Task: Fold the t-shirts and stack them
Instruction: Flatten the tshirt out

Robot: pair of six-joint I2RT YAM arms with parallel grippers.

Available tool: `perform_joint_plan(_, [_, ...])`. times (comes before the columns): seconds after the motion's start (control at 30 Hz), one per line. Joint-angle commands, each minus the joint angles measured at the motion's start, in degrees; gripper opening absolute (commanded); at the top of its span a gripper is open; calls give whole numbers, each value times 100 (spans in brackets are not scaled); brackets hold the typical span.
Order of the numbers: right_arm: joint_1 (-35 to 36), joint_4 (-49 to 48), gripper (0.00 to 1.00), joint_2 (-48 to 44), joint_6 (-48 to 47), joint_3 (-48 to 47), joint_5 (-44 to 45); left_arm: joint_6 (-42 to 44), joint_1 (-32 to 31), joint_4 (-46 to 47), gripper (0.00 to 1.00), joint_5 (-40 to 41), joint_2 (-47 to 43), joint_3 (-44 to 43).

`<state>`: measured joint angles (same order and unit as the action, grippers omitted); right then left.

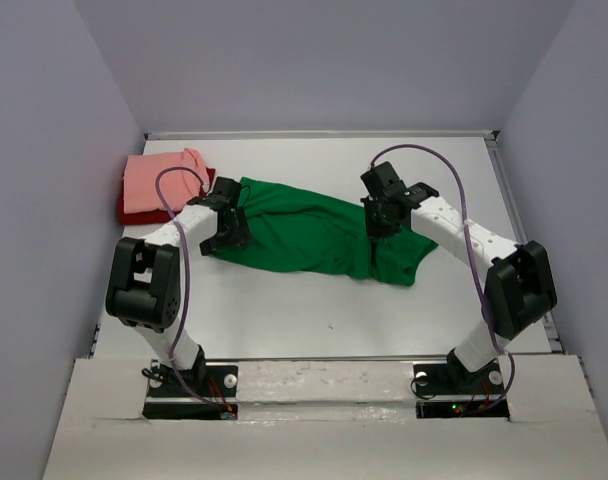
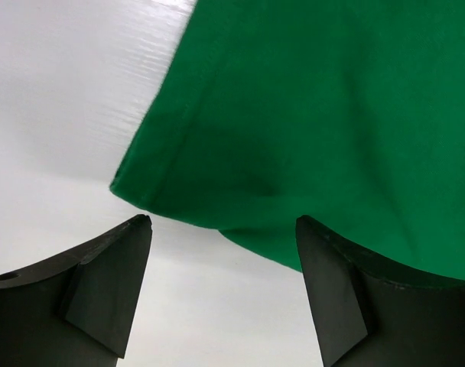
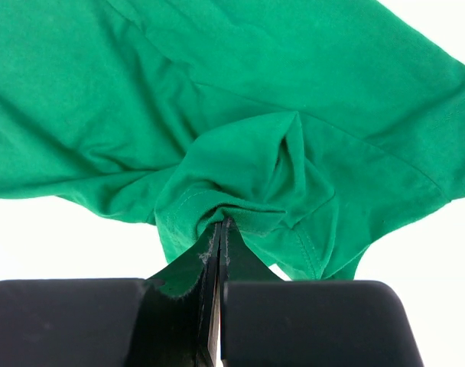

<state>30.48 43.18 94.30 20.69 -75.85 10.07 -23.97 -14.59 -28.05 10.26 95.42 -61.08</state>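
Folding green t-shirt point(image 1: 314, 235), bunched mid-desk point(image 1: 314, 320): right end effector point(image 3: 217, 229) pinches a gathered edge, left end effector point(image 2: 223, 229) spread just off the shirt's left corner, which it probably must grip next.

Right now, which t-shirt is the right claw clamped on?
The green t-shirt, bunched in the right claw mid-table; the pink t-shirt lies on the dark red t-shirt at the far left.

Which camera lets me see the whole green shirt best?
The top external view: it shows the green t-shirt end to end across the table. The left wrist view shows only one corner ahead of the open left end effector. The right wrist view shows a bunched fold pinched in the right end effector.
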Motion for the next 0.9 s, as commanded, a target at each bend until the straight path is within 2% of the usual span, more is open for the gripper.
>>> perform_joint_plan(0.0, [19, -90, 0, -254, -74, 141, 31, -47, 202, 81, 86, 309, 21, -79])
perform_joint_plan(0.27, [-86, -134, 0, -377, -109, 264, 22, -29, 492, 63, 85, 608, -41, 122])
perform_joint_plan(0.4, [-139, -134, 0, -491, -126, 220, -83, 15, 641, 160, 84, 504, 12, 237])
perform_joint_plan(0.53, [-192, -117, 0, -579, -117, 220, -145, 24, 650, 239, 75, 415, 144, 193])
perform_joint_plan(0.6, [-192, -99, 0, -580, -109, 238, -119, 32, 659, 265, 63, 372, 188, 167])
perform_joint_plan(0.63, [-192, -90, 0, -588, -109, 255, -101, 24, 650, 291, 54, 293, 197, 167])
perform_joint_plan(0.67, [-192, -73, 0, -606, -100, 264, -101, 32, 659, 309, 38, 275, 188, 175])
perform_joint_plan(0.77, [-192, -64, 0, -667, -65, 326, -101, 50, 659, 327, 21, 222, 232, 132])
perform_joint_plan(0.83, [-192, -38, 0, -720, -39, 326, -75, 59, 659, 336, 0, 213, 232, 97])
perform_joint_plan(0.87, [-192, -29, 0, -720, -38, 317, -75, 50, 659, 318, 0, 213, 223, 88])
